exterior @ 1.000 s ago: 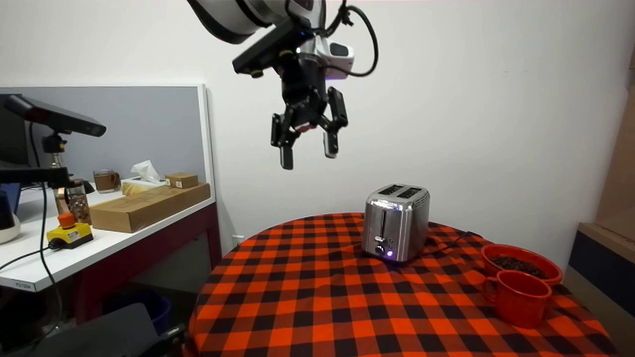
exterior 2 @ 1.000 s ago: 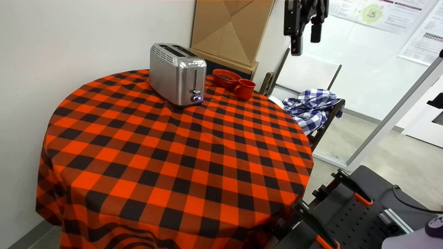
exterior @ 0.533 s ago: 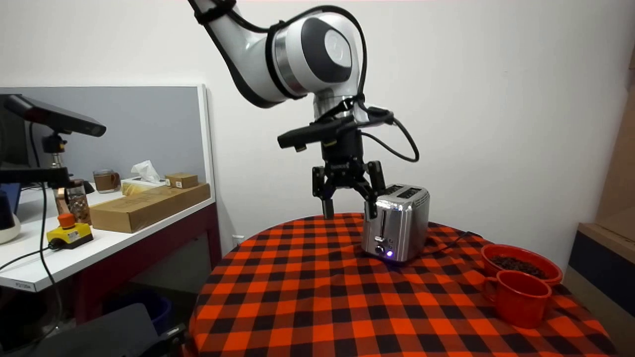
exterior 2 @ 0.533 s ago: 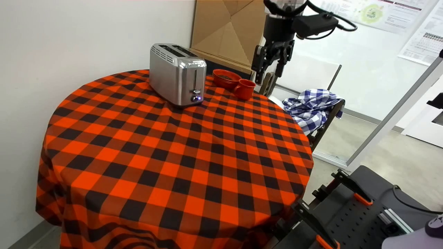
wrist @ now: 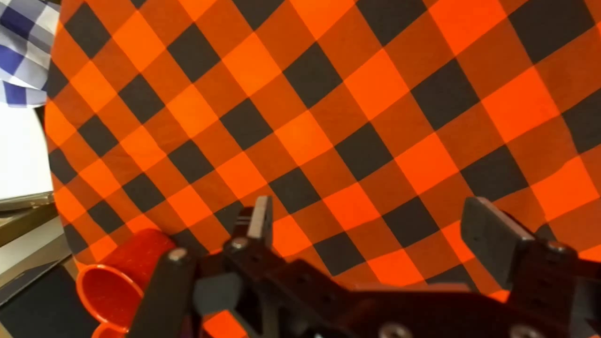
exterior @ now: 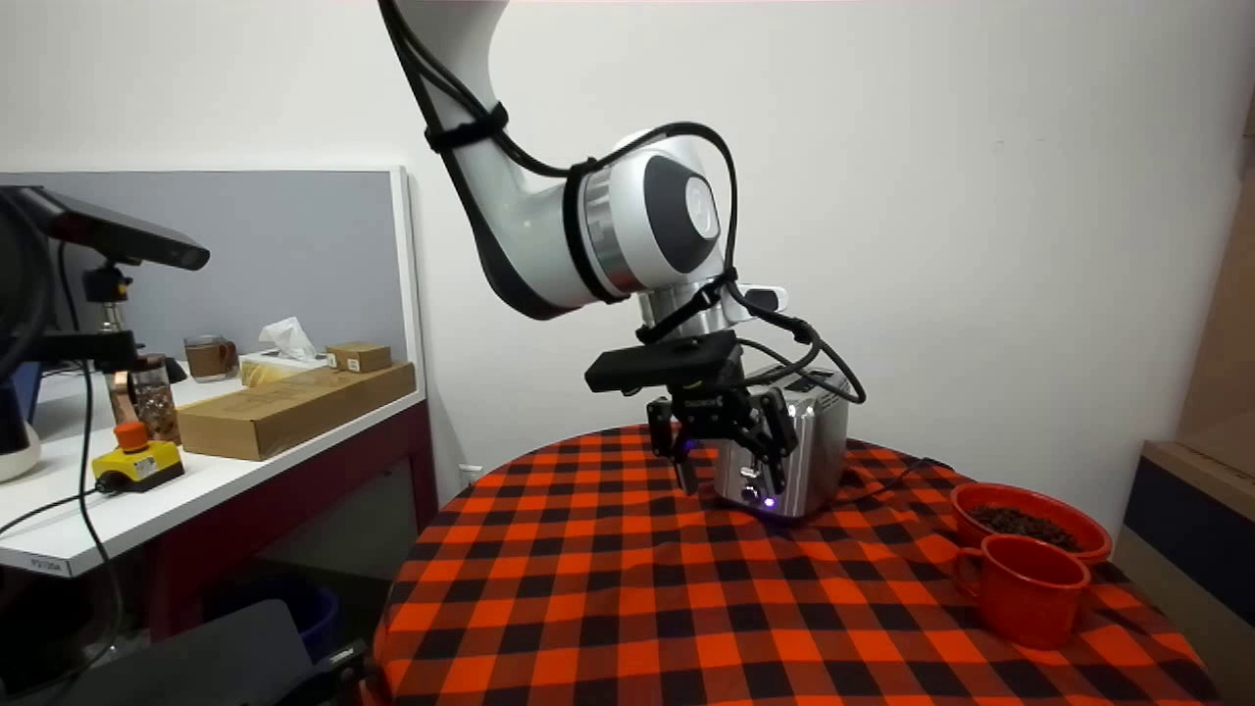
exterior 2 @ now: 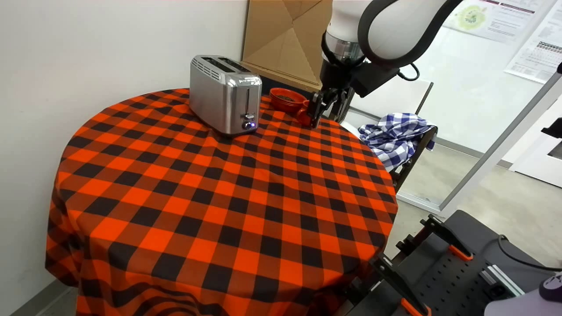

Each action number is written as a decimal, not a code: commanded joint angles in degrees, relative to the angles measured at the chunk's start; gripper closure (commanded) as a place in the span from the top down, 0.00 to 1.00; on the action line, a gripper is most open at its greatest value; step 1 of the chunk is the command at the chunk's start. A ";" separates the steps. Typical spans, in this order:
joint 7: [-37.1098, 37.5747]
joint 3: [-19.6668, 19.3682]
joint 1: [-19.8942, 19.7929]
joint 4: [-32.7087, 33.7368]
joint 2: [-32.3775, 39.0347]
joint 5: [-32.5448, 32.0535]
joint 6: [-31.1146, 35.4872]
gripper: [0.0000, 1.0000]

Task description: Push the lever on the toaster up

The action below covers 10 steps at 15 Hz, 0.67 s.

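We are seeing the toaster [exterior 2: 210, 96] upright on the table [exterior 2: 241, 197], near the wall [exterior 2: 131, 44]; its long axis is running level, and in an exterior view the end with the lever [exterior 2: 249, 116] is facing towards us and right. There the lever is showing fully, low in its slot [exterior 2: 247, 100], whereas in an exterior view the hand [exterior: 733, 480] is partly covering that end (the two are standing apart). In the wrist view its fingers [wrist: 490, 239] are standing wide apart. Compared with half a second ago, the hand is hanging lower, while the toaster is keeping its place.
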 commanded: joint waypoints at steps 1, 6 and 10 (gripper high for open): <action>4.36 -3.45 2.28 3.02 4.02 -4.87 3.31 1.00; -10.35 -2.37 0.30 5.67 8.14 -2.20 4.52 1.00; -17.34 -3.08 0.11 8.03 10.73 -3.76 4.84 1.00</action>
